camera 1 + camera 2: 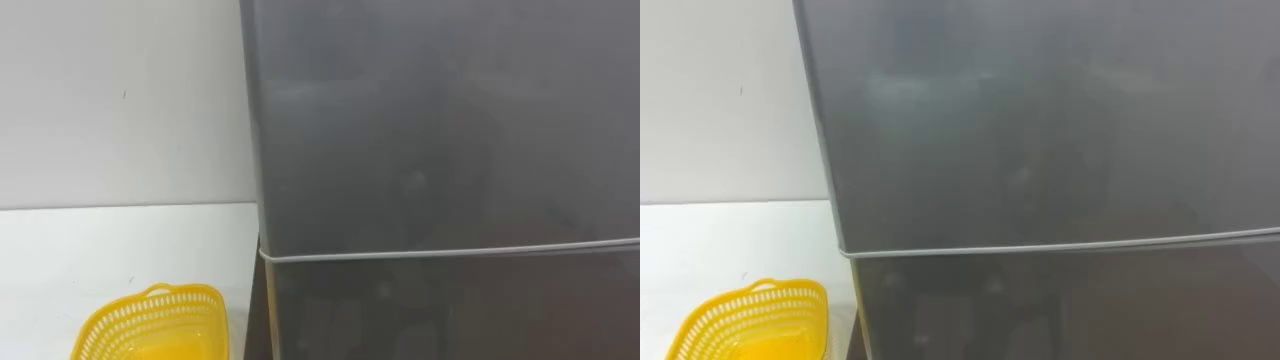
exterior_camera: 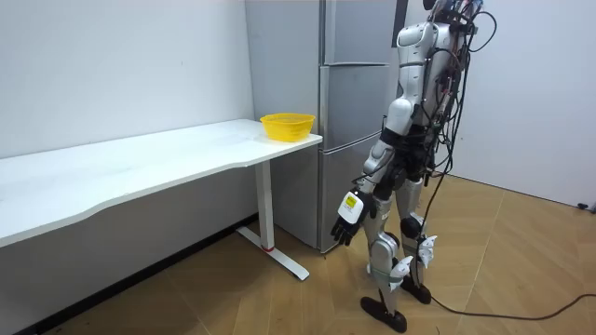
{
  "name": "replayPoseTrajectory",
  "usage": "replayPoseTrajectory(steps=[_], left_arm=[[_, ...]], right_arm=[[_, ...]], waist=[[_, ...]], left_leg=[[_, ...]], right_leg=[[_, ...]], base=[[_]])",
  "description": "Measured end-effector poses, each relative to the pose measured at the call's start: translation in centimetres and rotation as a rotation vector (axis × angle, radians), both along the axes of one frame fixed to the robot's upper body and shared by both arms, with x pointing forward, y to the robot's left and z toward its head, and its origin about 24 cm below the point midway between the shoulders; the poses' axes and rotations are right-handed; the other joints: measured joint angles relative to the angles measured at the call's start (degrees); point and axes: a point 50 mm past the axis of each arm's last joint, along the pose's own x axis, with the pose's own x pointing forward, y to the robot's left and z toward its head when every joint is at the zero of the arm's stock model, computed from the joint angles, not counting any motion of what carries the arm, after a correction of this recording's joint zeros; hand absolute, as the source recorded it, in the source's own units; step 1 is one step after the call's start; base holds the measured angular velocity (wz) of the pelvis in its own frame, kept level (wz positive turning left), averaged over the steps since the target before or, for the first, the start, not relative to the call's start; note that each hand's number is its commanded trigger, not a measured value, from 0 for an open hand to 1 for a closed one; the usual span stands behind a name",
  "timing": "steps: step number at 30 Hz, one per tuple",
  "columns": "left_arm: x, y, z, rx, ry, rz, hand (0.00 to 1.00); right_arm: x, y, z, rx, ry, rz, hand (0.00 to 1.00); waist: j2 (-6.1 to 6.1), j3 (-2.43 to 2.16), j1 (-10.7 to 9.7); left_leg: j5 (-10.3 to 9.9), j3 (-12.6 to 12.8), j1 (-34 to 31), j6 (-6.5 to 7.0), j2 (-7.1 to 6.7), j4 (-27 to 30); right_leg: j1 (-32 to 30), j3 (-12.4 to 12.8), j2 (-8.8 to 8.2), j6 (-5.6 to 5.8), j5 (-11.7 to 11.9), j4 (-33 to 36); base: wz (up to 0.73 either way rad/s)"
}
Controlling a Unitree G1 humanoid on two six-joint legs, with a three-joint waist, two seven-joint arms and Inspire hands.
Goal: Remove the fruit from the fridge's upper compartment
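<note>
A plain white wall [image 1: 120,100] fills the left of the eye views; below it lies the smooth, matt white top of the counter [image 1: 100,250]. The room view shows the counter as a long slab with a wavy front edge on a white metal leg, standing on a wood-patterned floor [image 2: 279,307]. At the counter's end nearest the fridge sits a yellow plastic basket [image 1: 150,325]; it is a rounded bowl shape with lattice walls and a small loop handle at the rim.

Just to the right of the basket, close to the counter's end, stands the grey fridge [image 2: 358,130], a tall, flat-fronted box with a dull, brushed sheen. Its upper door [image 1: 440,120] is closed and takes up most of the eye views, straight ahead of the robot's head. A thin pale seam [image 1: 450,250] runs across beneath it and divides it from the lower door [image 1: 450,310], also closed; faint blurred reflections show on both panels.

In the room view the robot stands upright on the floor, facing the fridge and close to it. Its left hand [image 2: 347,216] hangs at thigh height beside the lower door, apart from it. The dark fingers seem to hang loose and slightly bent with nothing in them, though at this distance that is hard to confirm.
</note>
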Motion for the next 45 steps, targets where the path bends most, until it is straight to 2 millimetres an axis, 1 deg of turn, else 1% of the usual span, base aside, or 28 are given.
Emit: replayPoseTrajectory(steps=[6, 10, 14, 19, 24, 26, 28, 30, 31, 33, 34, 36, 37, 38, 40, 41, 42, 43, 45], left_arm=[[-0.8, -0.2, -0.1, -0.013, 0.039, -0.006, 0.0], [-0.9, -0.2, -0.1, -0.018, 0.047, -0.002, 0.0], [-0.8, -0.2, -0.1, -0.017, 0.046, 0.004, 0.0], [0.0, -0.1, -0.1, -0.005, 0.019, 0.009, 0.0], [0.4, 0.5, 0.1, 0.051, -0.027, 0.065, 0.0], [0.4, 0.7, 0.2, 0.068, -0.052, 0.129, 0.0], [0.0, 0.8, 0.2, 0.078, -0.069, 0.216, 0.0], [-0.9, 1.1, 0.2, 0.096, -0.082, 0.38, 0.0], [-1.2, 1.1, 0.2, 0.103, -0.083, 0.425, 0.0], [-2.1, 1.5, 0.4, 0.142, -0.106, 0.593, 0.0], [-2.3, 1.7, 0.5, 0.156, -0.115, 0.647, 0.0], [-2.6, 2.4, 0.8, 0.207, -0.18, 0.867, 0.0], [-2.6, 2.5, 0.9, 0.22, -0.198, 0.917, 0.0], [-2.5, 2.8, 1.0, 0.243, -0.23, 0.998, 0.0], [-1.8, 3.8, 1.5, 0.295, -0.307, 1.155, 0.0], [-1.5, 4.0, 1.7, 0.309, -0.332, 1.198, 0.0], [-0.8, 4.7, 2.1, 0.338, -0.385, 1.266, 0.0], [-0.4, 5.0, 2.4, 0.351, -0.413, 1.289, 0.0], [1.5, 6.3, 3.6, 0.411, -0.539, 1.295, 0.0]], right_arm=[[0.1, 0.0, 0.0, 0.003, -0.006, -0.011, 0.0], [0.1, 0.0, 0.0, 0.0, -0.016, -0.027, 0.0], [-0.2, -0.1, 0.0, -0.011, -0.018, -0.055, 0.0], [-1.0, -0.1, -0.1, -0.026, 0.01, -0.062, 0.0], [-1.4, -0.3, -0.1, -0.05, 0.018, -0.059, 0.0], [-1.5, -0.3, -0.1, -0.063, 0.019, -0.054, 0.0], [-1.9, -0.3, -0.1, -0.072, 0.033, -0.055, 0.0], [-2.0, -0.4, -0.1, -0.076, 0.035, -0.07, 0.0], [-2.1, -0.4, -0.1, -0.079, 0.037, -0.076, 0.0], [-2.4, -0.6, 0.0, -0.089, 0.042, -0.128, 0.0], [-2.5, -0.6, 0.0, -0.092, 0.045, -0.14, 0.0], [-3.0, -0.7, 0.0, -0.096, 0.046, -0.18, 0.0], [-3.1, -0.7, 0.0, -0.096, 0.047, -0.189, 0.0], [-3.2, -0.7, 0.0, -0.096, 0.049, -0.195, 0.0], [-2.9, -0.8, 0.0, -0.094, 0.034, -0.207, 0.0], [-2.7, -0.8, 0.0, -0.093, 0.026, -0.214, 0.0], [-2.4, -1.0, 0.1, -0.093, 0.004, -0.227, 0.0], [-2.2, -1.0, 0.1, -0.093, -0.007, -0.232, 0.0], [-1.7, -1.1, 0.2, -0.1, -0.035, -0.238, 0.0]], waist=[[0.52, 0.31, 0.0], [0.61, 0.25, 0.2], [0.43, 0.23, 0.0], [-0.03, 0.11, 0.0], [-0.43, 0.05, -0.1], [-0.57, 0.01, -0.1], [-0.55, 0.09, -0.1], [-0.58, 0.14, -0.1], [-0.59, 0.16, -0.1], [-0.45, 0.14, 0.1], [-0.44, 0.15, 0.2], [-0.29, 0.12, 0.8], [-0.24, 0.12, 1.2], [0.0, 0.06, 1.4], [0.27, -0.04, 1.9], [0.29, -0.05, 1.9], [0.52, -0.15, 2.0], [0.53, -0.16, 2.1], [0.65, -0.16, 2.1]], left_leg=[[0.0, -0.1, 0.0, 0.06, -0.01, 0.0], [0.3, 0.2, 0.0, 0.16, -0.07, -0.1], [0.3, 0.0, 0.0, 0.17, -0.13, -0.4], [0.3, 0.0, 0.1, 0.18, -0.23, -0.9], [0.3, 0.2, 0.1, 0.19, -0.28, -0.9], [0.3, 0.2, 0.1, 0.19, -0.28, -0.9], [0.3, 0.1, 0.2, 0.19, -0.3, -0.9], [0.3, 0.1, 0.2, 0.19, -0.3, -0.9], [0.3, 0.1, 0.1, 0.19, -0.32, -0.9], [0.4, 0.1, 0.1, 0.28, -0.33, -0.9], [0.4, 0.1, 0.1, 0.29, -0.34, -0.9], [0.4, -0.1, 0.1, 0.33, -0.41, -0.9], [0.4, -0.1, 0.1, 0.37, -0.43, -0.9], [0.5, 0.1, 0.1, 0.43, -0.49, -0.9], [0.6, -0.2, 0.1, 0.58, -0.67, -0.9], [0.6, -0.2, 0.1, 0.59, -0.7, -0.8], [0.6, -0.4, 0.1, 0.6, -0.78, -0.8], [0.6, -0.5, 0.1, 0.61, -0.81, -0.8], [0.6, -0.6, -0.1, 0.66, -0.92, -0.9]], right_leg=[[0.0, 0.3, -0.17, 0.03, 0.0, -0.1], [0.0, 0.3, -0.11, 0.12, 0.2, -0.8], [0.0, 0.2, 0.06, 0.13, 0.4, -0.8], [-0.1, 0.1, 0.06, 0.16, 0.4, -0.9], [-0.1, -0.3, -0.03, 0.19, 0.4, -0.9], [-0.1, -0.4, -0.05, 0.21, 0.4, -0.9], [0.0, -0.4, -0.06, 0.21, 0.4, -0.8], [0.1, -0.5, -0.09, 0.24, 0.4, -0.8], [0.1, -0.5, -0.11, 0.25, 0.5, -0.8], [0.1, -0.3, -0.13, 0.28, 0.5, -0.7], [0.0, -0.2, -0.14, 0.28, 0.5, -0.7], [0.0, 0.1, -0.21, 0.3, 0.5, -0.7], [0.0, 0.1, -0.3, 0.31, 0.5, -0.7], [-0.1, 0.0, -0.58, 0.34, 0.5, -0.7], [-0.1, 0.0, -0.58, 0.46, 0.5, -0.9], [-0.1, 0.0, -0.52, 0.48, 0.5, -1.0], [-0.1, 0.0, -0.46, 0.54, 0.5, -1.0], [-0.1, 0.0, -0.46, 0.56, 0.5, -1.0], [-0.2, 0.0, -0.45, 0.7, 0.6, -0.9]], base=[[0.0], [0.0], [0.0], [0.0], [0.0], [0.0], [0.0], [0.0], [0.0], [0.0], [0.0], [0.0], [0.0], [0.04], [0.06], [0.03], [0.0], [0.0], [0.0]])
